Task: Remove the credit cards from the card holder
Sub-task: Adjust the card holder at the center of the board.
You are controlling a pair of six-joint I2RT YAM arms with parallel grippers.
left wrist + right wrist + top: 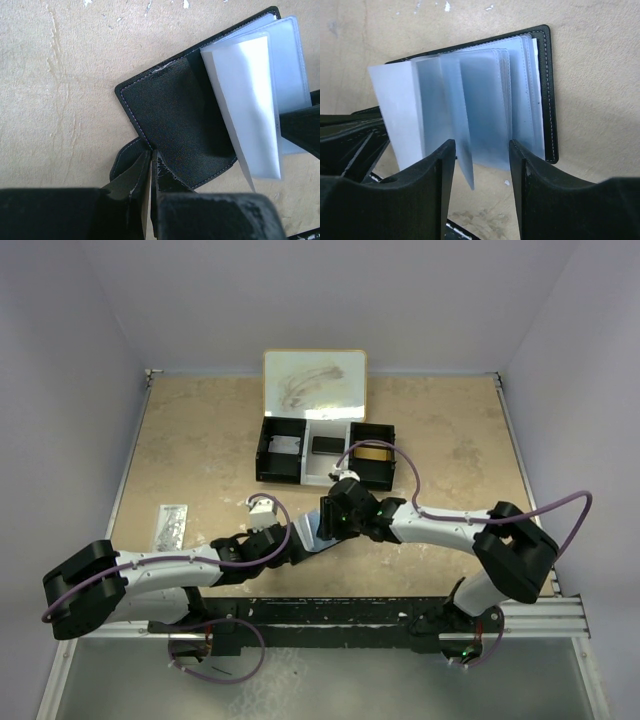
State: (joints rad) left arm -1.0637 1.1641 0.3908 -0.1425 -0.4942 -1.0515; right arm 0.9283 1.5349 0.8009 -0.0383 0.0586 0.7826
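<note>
The card holder [316, 531] lies open on the table between my two grippers, its black cover [175, 115] flat and its clear grey-blue sleeves [485, 100] fanned upward. I cannot make out any credit cards inside the sleeves. My left gripper [150, 154] is shut, its tips against the cover's edge where the snap tab [125, 160] joins. Whether it pinches the leather I cannot tell. My right gripper [482, 150] is open and straddles the lower edges of the sleeves, one sleeve hanging between its fingers.
A black-and-white three-compartment tray [270, 445] with a raised white lid [313, 385] stands behind the card holder, small flat items in its compartments. A flat grey patterned card-like piece [172, 525] lies at the left.
</note>
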